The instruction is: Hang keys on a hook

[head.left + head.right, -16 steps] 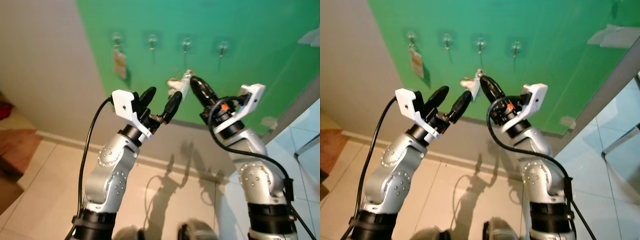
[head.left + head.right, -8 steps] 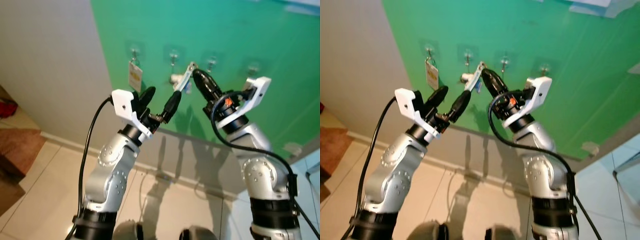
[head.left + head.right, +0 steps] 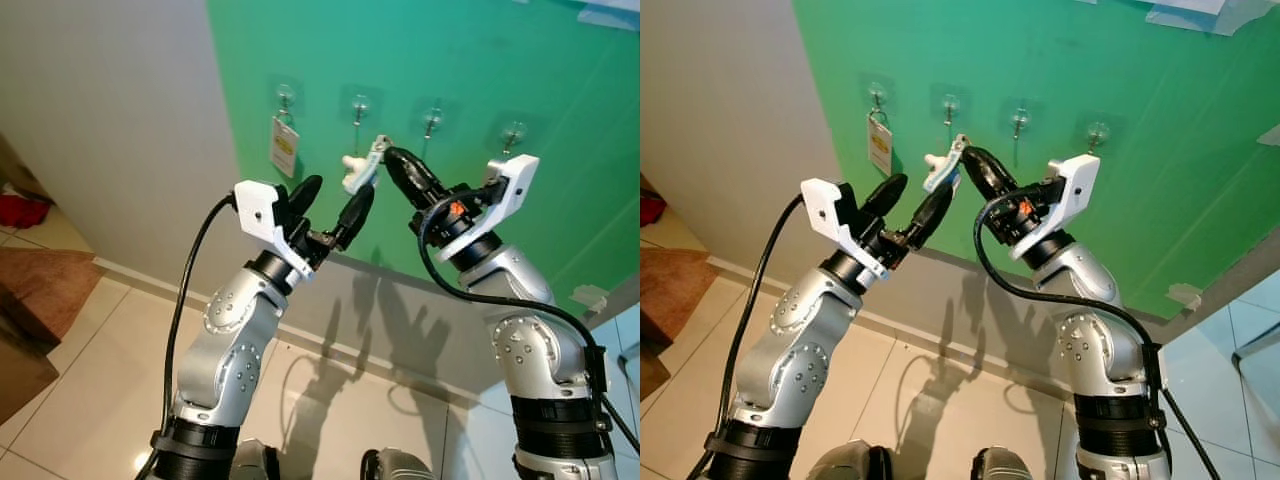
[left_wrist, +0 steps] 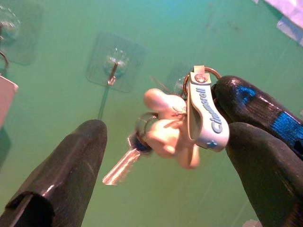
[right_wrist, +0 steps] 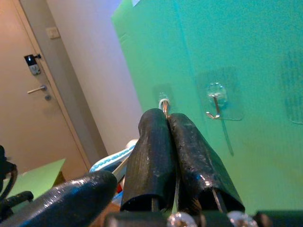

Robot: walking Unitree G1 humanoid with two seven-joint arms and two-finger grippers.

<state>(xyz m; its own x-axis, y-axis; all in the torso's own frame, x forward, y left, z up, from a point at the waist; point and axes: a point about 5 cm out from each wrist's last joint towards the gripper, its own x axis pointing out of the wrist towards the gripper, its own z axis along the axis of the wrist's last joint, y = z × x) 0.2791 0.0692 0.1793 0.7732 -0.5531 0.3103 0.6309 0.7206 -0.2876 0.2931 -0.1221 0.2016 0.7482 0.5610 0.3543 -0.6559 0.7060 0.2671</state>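
while the right gripper (image 3: 388, 158) pinches the keys (image 4: 177, 130) below the hooks (image 3: 360, 104), the left gripper (image 3: 330, 205) gapes beside them.

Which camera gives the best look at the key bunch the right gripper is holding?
The left wrist view: the key bunch appears close, with its strap, pale charm and key blade distinct. Both eye views show it small at the right gripper's tip; the right wrist view shows just the strap.

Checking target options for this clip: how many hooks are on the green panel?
4, in one row on the green panel: the leftmost hook carries a tag, then bare ones at and. More could lie beyond the frame.
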